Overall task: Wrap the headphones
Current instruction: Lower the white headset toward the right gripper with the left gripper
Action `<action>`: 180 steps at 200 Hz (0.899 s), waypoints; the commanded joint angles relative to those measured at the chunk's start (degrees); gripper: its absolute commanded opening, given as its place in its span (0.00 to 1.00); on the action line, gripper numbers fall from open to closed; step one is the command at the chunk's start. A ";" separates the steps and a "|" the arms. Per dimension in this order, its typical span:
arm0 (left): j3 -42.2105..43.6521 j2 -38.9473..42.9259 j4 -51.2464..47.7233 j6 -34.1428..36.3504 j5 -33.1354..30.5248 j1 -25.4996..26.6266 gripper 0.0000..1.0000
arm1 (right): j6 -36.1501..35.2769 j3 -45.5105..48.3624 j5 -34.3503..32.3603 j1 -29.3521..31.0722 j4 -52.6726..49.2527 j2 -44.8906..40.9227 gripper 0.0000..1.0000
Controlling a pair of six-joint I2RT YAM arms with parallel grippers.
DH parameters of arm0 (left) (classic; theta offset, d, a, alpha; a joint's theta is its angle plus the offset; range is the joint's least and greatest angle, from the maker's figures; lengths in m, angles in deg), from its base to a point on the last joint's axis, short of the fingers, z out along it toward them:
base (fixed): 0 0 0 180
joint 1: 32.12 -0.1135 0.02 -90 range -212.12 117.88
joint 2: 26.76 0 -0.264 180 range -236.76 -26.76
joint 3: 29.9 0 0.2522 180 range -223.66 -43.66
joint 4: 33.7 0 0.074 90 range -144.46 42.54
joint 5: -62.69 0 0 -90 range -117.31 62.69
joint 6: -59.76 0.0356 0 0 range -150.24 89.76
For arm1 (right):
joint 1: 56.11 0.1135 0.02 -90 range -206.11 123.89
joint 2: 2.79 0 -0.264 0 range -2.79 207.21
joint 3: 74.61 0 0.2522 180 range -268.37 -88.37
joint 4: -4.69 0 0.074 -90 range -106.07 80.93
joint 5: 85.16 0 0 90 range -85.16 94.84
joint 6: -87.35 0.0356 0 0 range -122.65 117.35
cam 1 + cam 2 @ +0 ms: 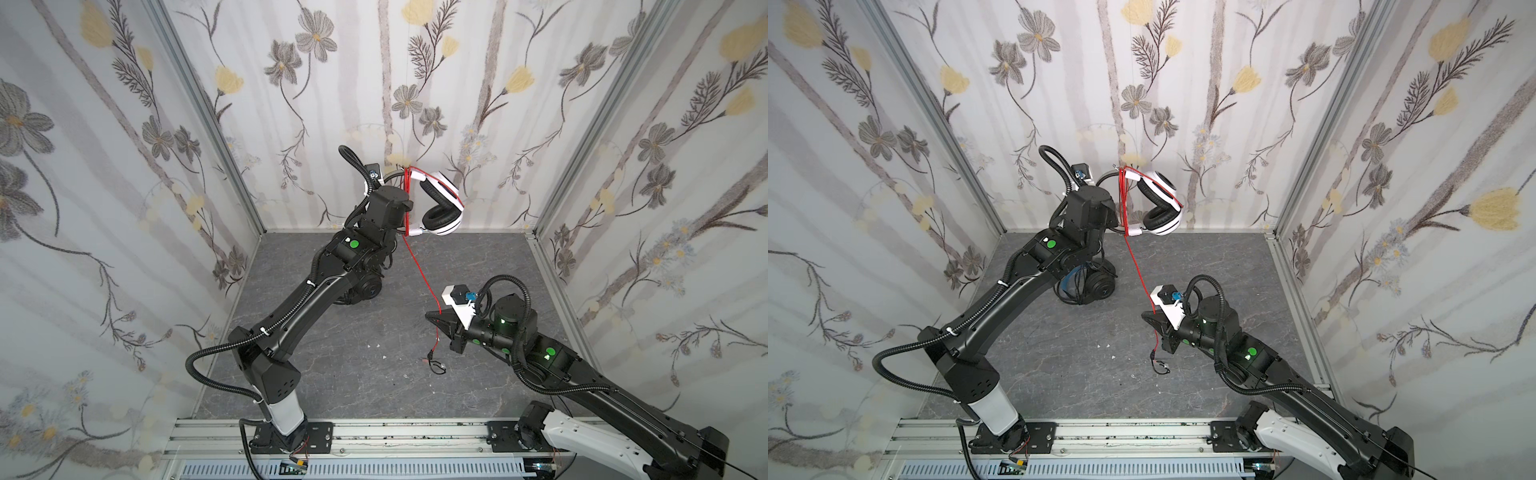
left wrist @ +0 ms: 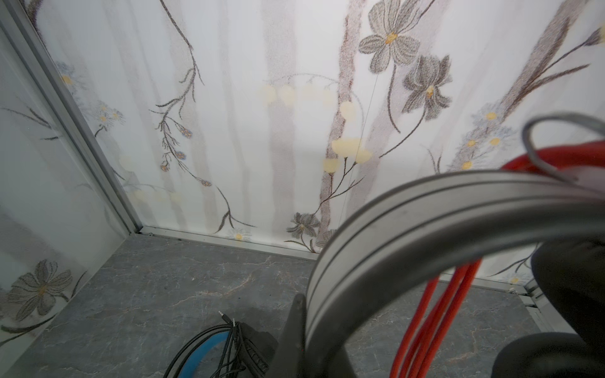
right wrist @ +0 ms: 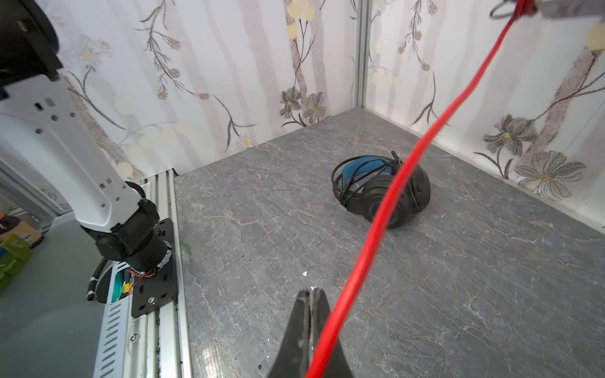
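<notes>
Two black fingers of my right gripper (image 3: 310, 293) sit pressed together nearest me, and the thin red cable (image 3: 381, 216) lies against one of them. I can't quite tell whether it is pinched or only draped. Its plug end (image 1: 432, 365) dangles above the grey marbled floor (image 1: 332, 374). Farther in, the all-black over-ear headset (image 3: 370, 196) with a blue inner band lies on that floor, its black cable bundled around it. Farthest, near the floral back wall (image 1: 332, 104), my left gripper (image 2: 304, 314) clamps the grey headband of the white headset (image 1: 449, 189) with black earpads. It holds the headset aloft, with red cable looped several times across it.
</notes>
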 commanded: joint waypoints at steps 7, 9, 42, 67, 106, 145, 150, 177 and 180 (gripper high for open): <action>-1.64 -1.87 0.99 2.41 -2.22 -0.51 0.00 | -1.42 -4.79 -0.14 0.56 -5.42 -1.17 0.00; -1.63 -2.04 0.79 2.54 -2.29 -0.51 0.00 | -1.51 -5.15 -0.25 0.56 -5.69 -1.21 0.00; -0.21 -3.41 -0.88 6.15 -2.17 -0.42 0.00 | -2.82 -10.71 -1.43 2.41 -8.86 -0.85 0.00; 2.93 -3.33 -0.93 10.32 -1.76 0.82 0.00 | -3.89 -13.11 -2.31 2.41 -9.75 -0.18 0.00; 7.48 -3.22 -1.99 21.83 -1.32 5.55 0.00 | -6.67 -14.19 -5.41 2.21 -11.34 0.78 0.00; 15.07 -1.26 -5.43 27.15 -0.29 9.06 0.00 | -10.30 -15.80 -7.58 -0.36 -14.01 1.19 0.00; 16.04 -0.88 -6.17 27.60 0.28 9.44 0.00 | -10.60 -16.02 -7.62 -1.15 -14.43 1.22 0.00; 21.07 1.01 -10.96 27.63 2.79 10.51 0.00 | -12.86 -17.83 -6.67 -5.54 -16.61 1.16 0.00; 21.68 1.26 -11.47 27.43 2.92 10.50 0.00 | -13.18 -18.07 -6.55 -6.03 -16.87 1.18 0.00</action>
